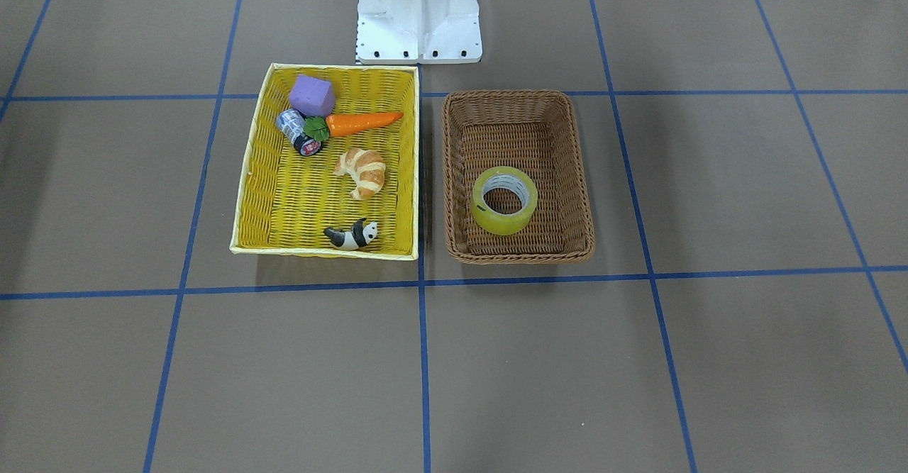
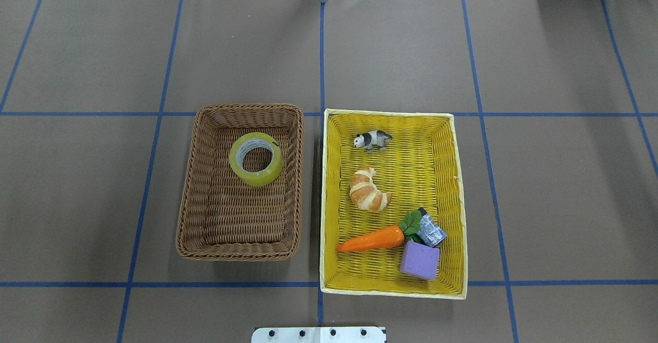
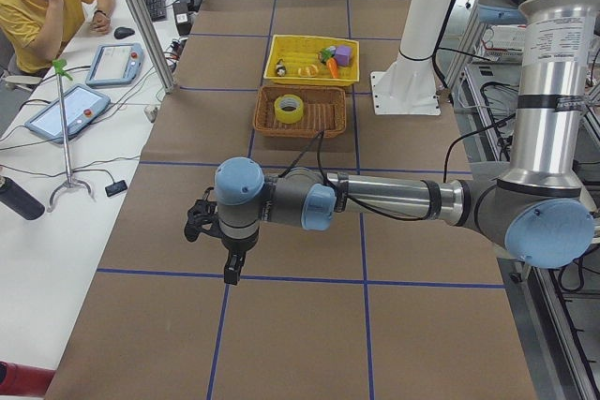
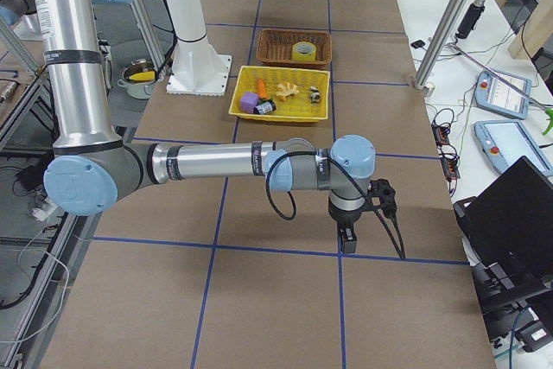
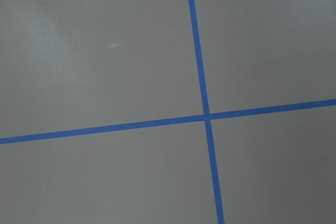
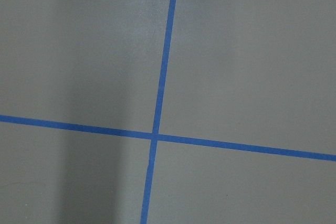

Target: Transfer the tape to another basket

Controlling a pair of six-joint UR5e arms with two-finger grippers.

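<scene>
The bright yellow woven basket (image 2: 457,199) and the brown wicker basket (image 2: 191,199) sit side by side, well away from both my grippers. The translucent yellow-green roll of packing tape (image 2: 255,158) lies flat in the brown one. My left gripper (image 3: 231,271) and right gripper (image 4: 346,242) hang over bare table; I cannot tell how wide either stands.

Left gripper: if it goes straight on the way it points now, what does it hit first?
The left gripper points straight down, so it would likely meet bare table near a blue tape line. Nothing else shows below it.
</scene>
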